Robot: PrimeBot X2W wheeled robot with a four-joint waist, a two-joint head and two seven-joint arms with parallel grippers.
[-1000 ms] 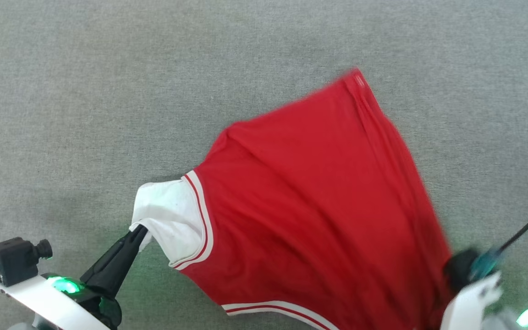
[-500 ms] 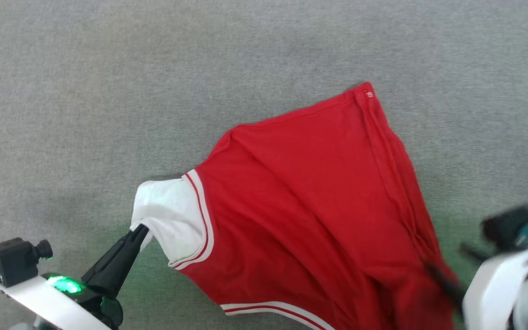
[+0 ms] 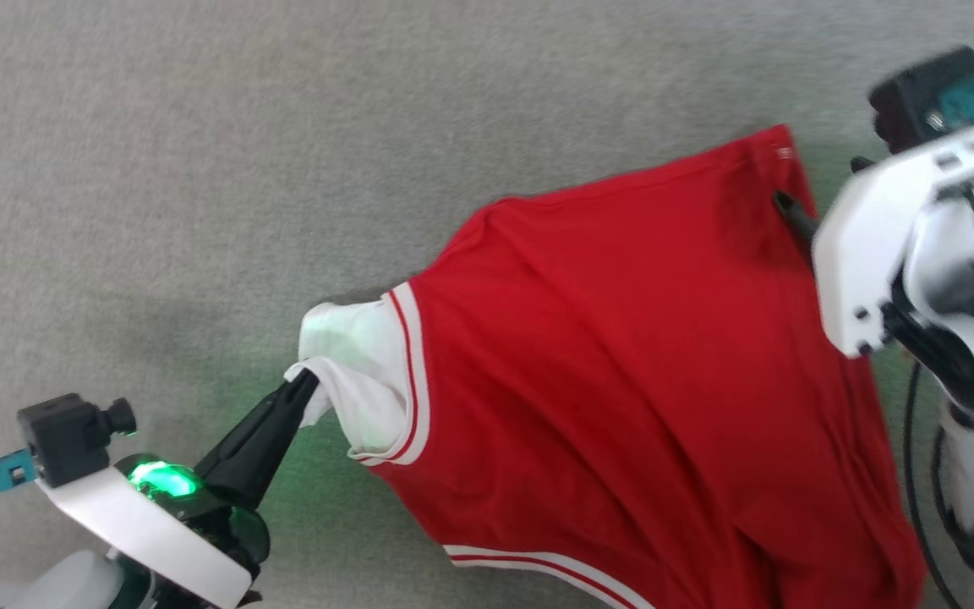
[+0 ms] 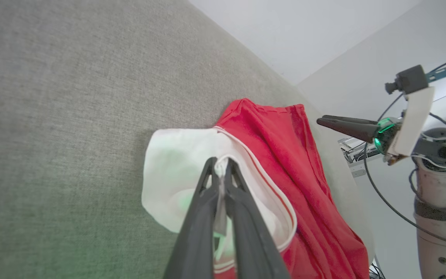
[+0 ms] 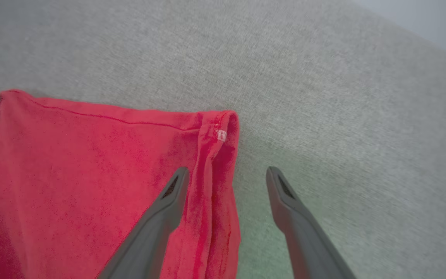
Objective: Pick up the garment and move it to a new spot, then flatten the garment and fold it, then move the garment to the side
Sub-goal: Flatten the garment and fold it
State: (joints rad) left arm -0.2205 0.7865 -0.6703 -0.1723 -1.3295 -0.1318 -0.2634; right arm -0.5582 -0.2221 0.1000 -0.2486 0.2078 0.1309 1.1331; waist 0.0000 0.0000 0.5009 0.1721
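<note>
The left gripper [image 4: 220, 162] is clamped tight on the white sleeve [image 3: 352, 372] of the red soft-fabric shirt [image 3: 622, 381] with striped trim, which lies spread on the grey woven surface [image 3: 199, 152]. The right gripper [image 5: 227, 172] hovers with its fingers wide apart, straddling the shirt's far side edge.

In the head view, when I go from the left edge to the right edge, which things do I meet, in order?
Black wrist camera → left gripper → garment's white sleeve → striped trim band → garment's red body → right gripper.
</note>
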